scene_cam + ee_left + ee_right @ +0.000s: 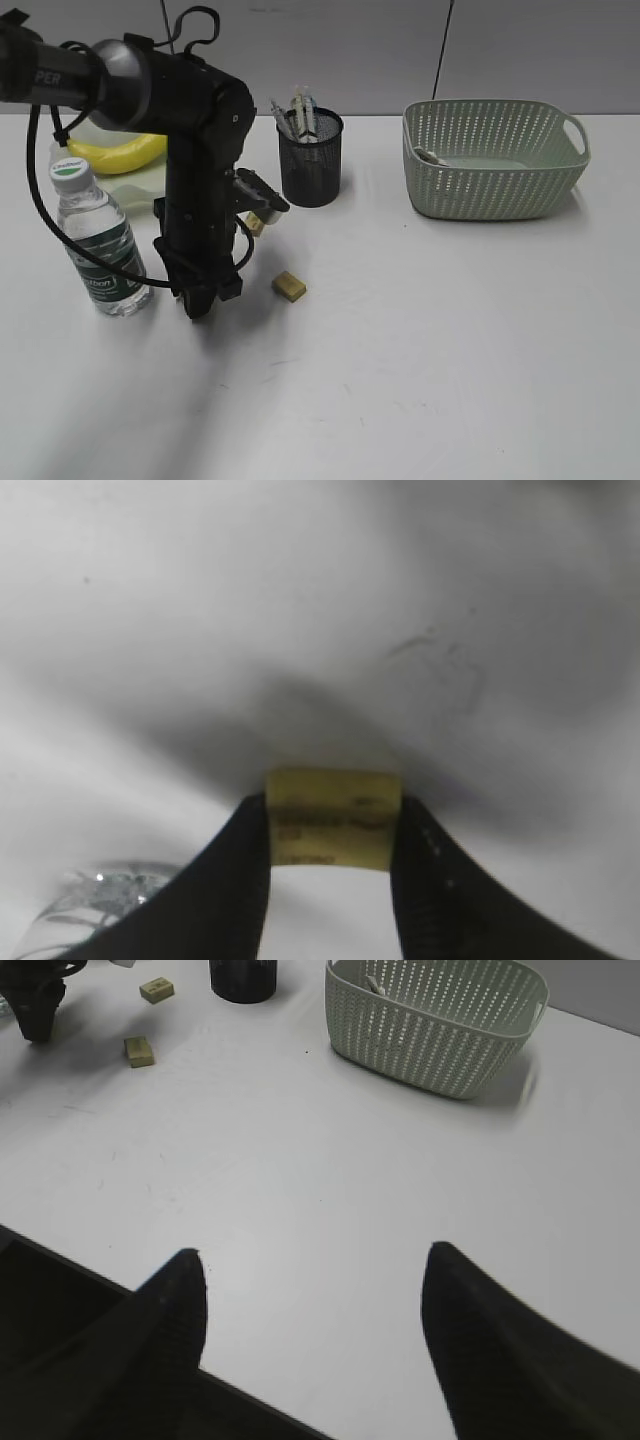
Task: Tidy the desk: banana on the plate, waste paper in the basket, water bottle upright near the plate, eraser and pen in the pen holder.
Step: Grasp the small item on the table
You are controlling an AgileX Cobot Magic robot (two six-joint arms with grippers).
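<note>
Banana [120,155] is on the plate [143,181] far left, the bottle [100,245] stands upright just near of it, pens [300,108] are in the holder [311,160], and a pale scrap [430,156] lies in the basket [495,160] far right, which I take for the paper. Only erasers look left: my left fingers [240,880] sit narrow against both sides of an eraser [333,817] on the bench [450,350]. A second eraser [289,287] and a third eraser [255,222] lie loose right of that arm; right fingers [170,1310] are wide and empty over the near bench.
</note>
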